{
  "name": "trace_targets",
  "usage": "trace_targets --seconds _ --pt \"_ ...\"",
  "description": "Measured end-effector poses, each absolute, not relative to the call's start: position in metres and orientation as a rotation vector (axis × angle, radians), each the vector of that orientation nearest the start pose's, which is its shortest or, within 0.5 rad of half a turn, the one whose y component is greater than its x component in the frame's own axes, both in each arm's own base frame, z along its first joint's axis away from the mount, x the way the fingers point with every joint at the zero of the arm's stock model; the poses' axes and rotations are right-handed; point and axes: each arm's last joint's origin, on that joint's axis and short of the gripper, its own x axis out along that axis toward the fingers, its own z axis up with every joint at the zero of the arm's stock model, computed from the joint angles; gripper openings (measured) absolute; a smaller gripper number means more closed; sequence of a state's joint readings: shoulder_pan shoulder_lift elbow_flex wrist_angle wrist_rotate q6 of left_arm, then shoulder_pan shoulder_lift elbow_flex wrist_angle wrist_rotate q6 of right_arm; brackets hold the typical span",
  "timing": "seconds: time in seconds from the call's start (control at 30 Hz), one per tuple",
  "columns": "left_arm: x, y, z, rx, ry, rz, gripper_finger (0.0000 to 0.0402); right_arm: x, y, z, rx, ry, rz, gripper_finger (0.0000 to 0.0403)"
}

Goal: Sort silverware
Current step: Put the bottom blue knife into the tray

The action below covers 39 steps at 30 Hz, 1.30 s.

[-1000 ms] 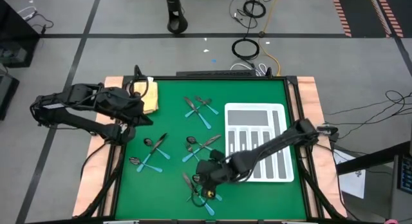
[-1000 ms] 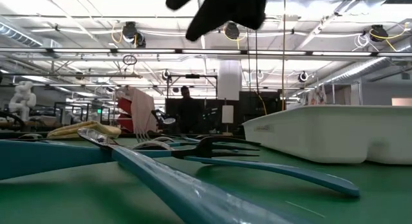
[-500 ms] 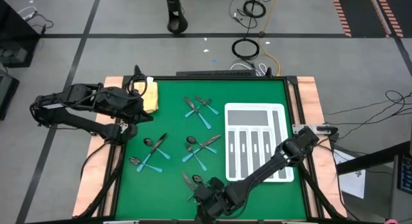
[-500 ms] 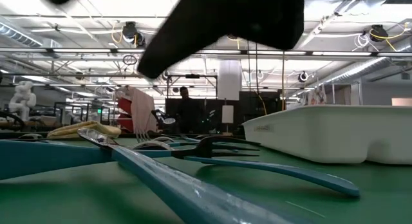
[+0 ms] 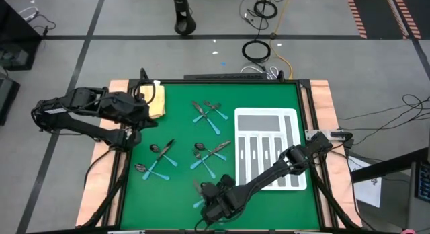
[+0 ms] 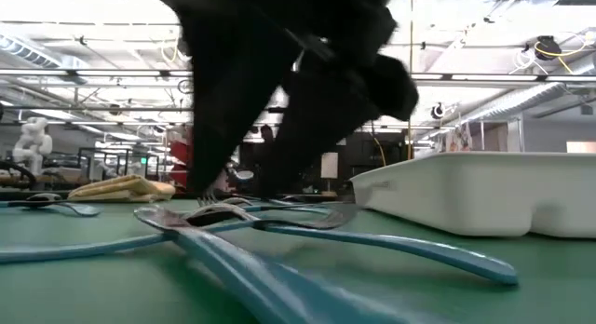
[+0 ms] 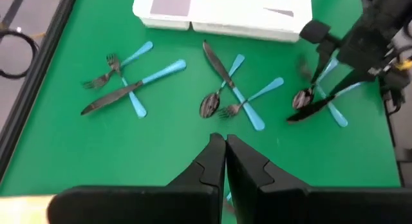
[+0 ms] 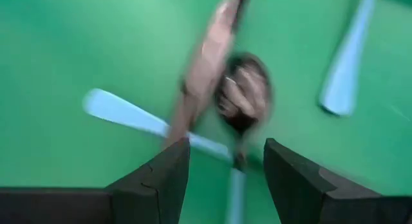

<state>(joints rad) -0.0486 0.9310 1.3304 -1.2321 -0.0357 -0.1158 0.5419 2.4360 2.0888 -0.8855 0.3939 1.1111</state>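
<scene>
The right gripper (image 5: pixel 209 202) is reaching down over the near edge of the green table (image 5: pixel 181 126), its two dark fingers (image 8: pixel 154 179) standing spread apart with nothing between them. Directly ahead of those fingers a spoon (image 8: pixel 243 95) is lying across a knife (image 8: pixel 206 76), with a teal handle (image 8: pixel 129 118) running beneath them — this is the small pile of silverware (image 5: pixel 201 190) closest to the front of the table. In the low view the dark gripper is filling the upper middle of the picture, hanging just above a crossed fork (image 6: pixel 307 217) and knife (image 6: pixel 223 259).

The left gripper (image 7: pixel 224 147) is waiting at the far left of the table, beside the folded yellow cloth (image 5: pixel 156 99), and its fingers are pressed together, holding nothing.

The rest of the cutlery is lying in loose crossed clusters on the green surface: one near the back (image 5: pixel 209 114), one in the middle (image 5: pixel 209 154), and one toward the left (image 5: pixel 157 160) (together a mix of forks, spoons and knives with light blue handles). The white divided tray (image 5: pixel 267 116) is sitting at the right side of the table — no piece can be made out in its slots.
</scene>
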Motion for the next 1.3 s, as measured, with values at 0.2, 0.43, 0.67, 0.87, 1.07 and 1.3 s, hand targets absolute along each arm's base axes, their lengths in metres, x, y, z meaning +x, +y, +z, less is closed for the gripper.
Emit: trace_targets --seconds 0.2,0.43,0.67,0.87,1.07,1.3 --pt "0.129 -0.005 0.394 -0.036 0.840 0.020 0.0021 0.438 0.262 0.162 0.491 0.943 -0.425 0.0185" --pt "0.129 -0.005 0.394 -0.027 0.839 0.024 0.0021 0.433 0.267 0.162 0.531 0.945 -0.445 0.0185" --pt "0.129 -0.005 0.394 -0.027 0.839 0.024 0.0021 0.431 0.269 0.159 0.501 0.913 -0.475 0.0185" --pt "0.129 -0.005 0.394 -0.028 0.839 0.024 0.0021 0.433 0.284 0.138 0.487 0.906 -0.416 0.0185" --pt "0.129 -0.005 0.394 -0.023 0.838 0.036 0.0021 0.434 0.290 0.117 0.478 0.894 -0.433 0.0185" --pt "0.129 -0.004 0.394 -0.017 0.837 0.049 0.0021 0.434 0.291 0.090 0.473 0.959 -0.452 0.0165"
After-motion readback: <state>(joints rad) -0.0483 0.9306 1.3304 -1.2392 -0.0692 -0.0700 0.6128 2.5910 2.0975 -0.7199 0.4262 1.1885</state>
